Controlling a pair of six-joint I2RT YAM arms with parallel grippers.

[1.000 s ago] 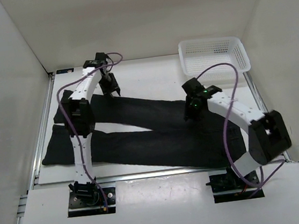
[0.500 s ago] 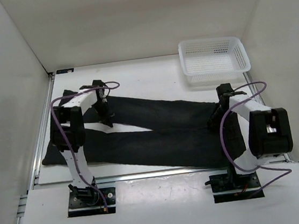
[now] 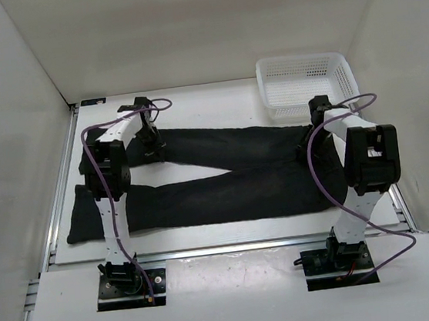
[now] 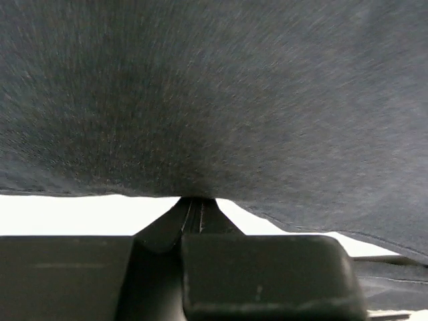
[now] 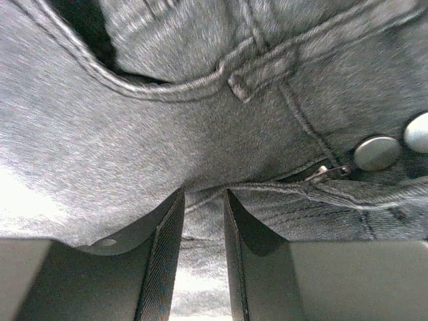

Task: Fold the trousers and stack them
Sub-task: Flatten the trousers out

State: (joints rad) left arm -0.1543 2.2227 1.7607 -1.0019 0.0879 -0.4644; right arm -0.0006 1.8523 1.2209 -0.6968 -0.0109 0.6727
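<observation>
— Across the white table (image 3: pixel 216 102), what is laid out?
— Black trousers (image 3: pixel 226 194), spread flat: waist to the right, both legs running left and parting toward the hems. A white mesh basket (image 3: pixel 308 80) stands in the far right corner, near the waist.
— Left gripper (image 4: pixel 194 204)?
— Jaws together, pinching the edge of the far leg.
— Right gripper (image 5: pixel 202 200)?
— Clamped on the waistband beside the metal buttons (image 5: pixel 378 152), it appears; cloth fills the narrow gap, but the contact is partly hidden.

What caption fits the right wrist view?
Right claw pinching the trousers at the waistband, near a metal button.
</observation>
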